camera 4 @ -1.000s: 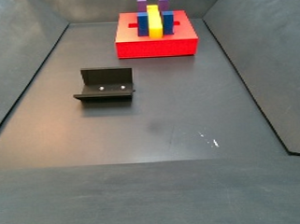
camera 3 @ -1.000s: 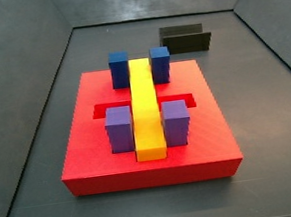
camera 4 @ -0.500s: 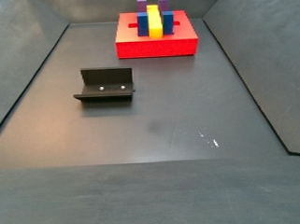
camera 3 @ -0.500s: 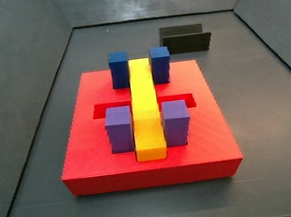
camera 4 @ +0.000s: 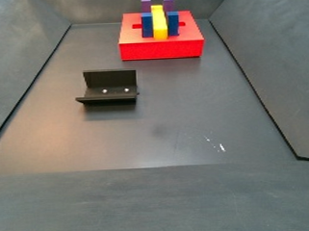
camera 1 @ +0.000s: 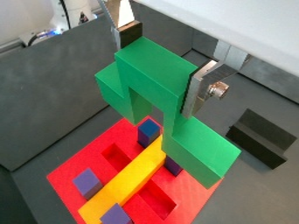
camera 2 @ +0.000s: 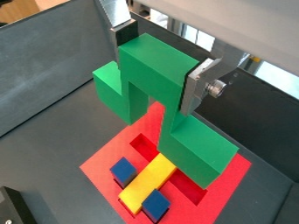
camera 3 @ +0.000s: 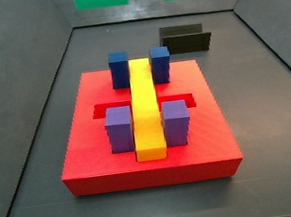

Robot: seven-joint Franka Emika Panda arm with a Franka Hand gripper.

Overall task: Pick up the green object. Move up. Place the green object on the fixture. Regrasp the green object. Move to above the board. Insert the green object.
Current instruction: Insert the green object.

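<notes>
Bright green plastic block (camera 1: 158,101), w/ notched underside, hangs high above the big red slotted board (camera 1: 87,168), clamped betw. the gripper (camera 2: 160,61) fingers (camera 1: 198,87). Judgement: it's in the insert step; lower straight, legs straddling the long yellow bar (camera 1: 126,184). Blue blocks (camera 2: 139,185) and purple blocks (camera 1: 87,182) crowd the slots. Black L-shaped fixture (camera 4: 108,88) sits on the table well apart from the board.

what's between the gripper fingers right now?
The green object. In both wrist views the gripper has its silver fingers clamped on the raised middle, held in the air above the red board. Nothing else sits between them.
</notes>
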